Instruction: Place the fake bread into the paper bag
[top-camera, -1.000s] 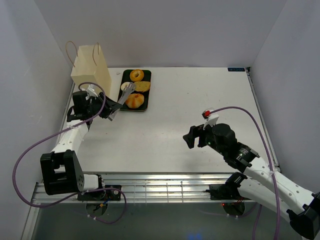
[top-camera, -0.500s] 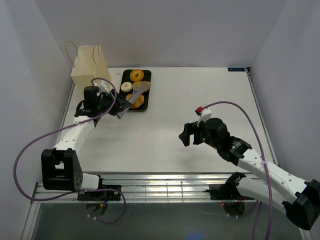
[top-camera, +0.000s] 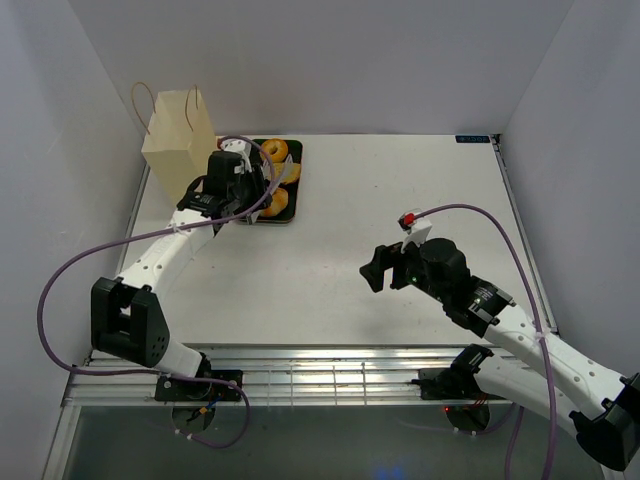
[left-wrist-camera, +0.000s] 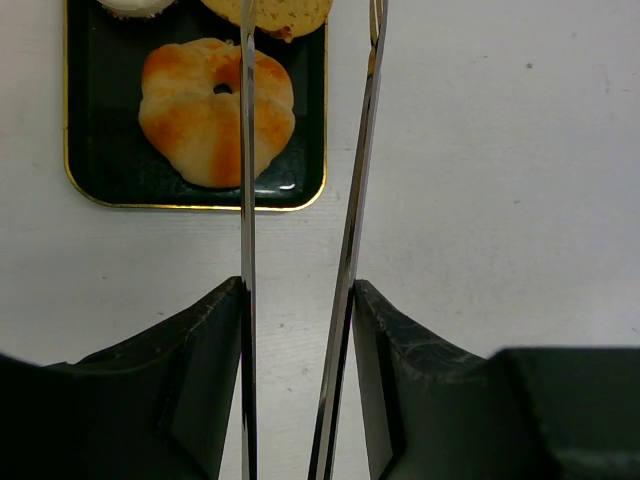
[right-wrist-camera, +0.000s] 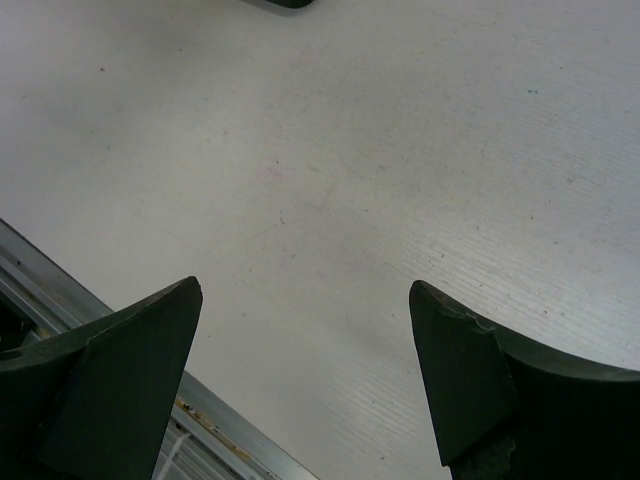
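The fake bread lies on a black tray (left-wrist-camera: 100, 150) right of the cream paper bag (top-camera: 178, 140). The orange-brown ring (top-camera: 274, 150) is at the far end and the flat tan piece (top-camera: 291, 172) in the middle. The golden segmented bun (left-wrist-camera: 216, 110) is at the near end. Only an edge of the white ring (left-wrist-camera: 135, 6) shows. My left gripper (left-wrist-camera: 297, 290) is shut on metal tongs (left-wrist-camera: 247, 200). Their two blades stand apart and reach over the bun and the tray's right edge. It hovers over the tray's near left (top-camera: 250, 185). My right gripper (right-wrist-camera: 305, 290) is open and empty.
The right gripper (top-camera: 377, 270) hangs over bare table at the front right, near the metal rail (right-wrist-camera: 200, 430) at the table's front edge. White walls close in the table on three sides. The bag stands upright at the far left corner.
My left arm has swung forward and to the right with the tongs, from beside the bag to over the tray. The right gripper has shifted only slightly.
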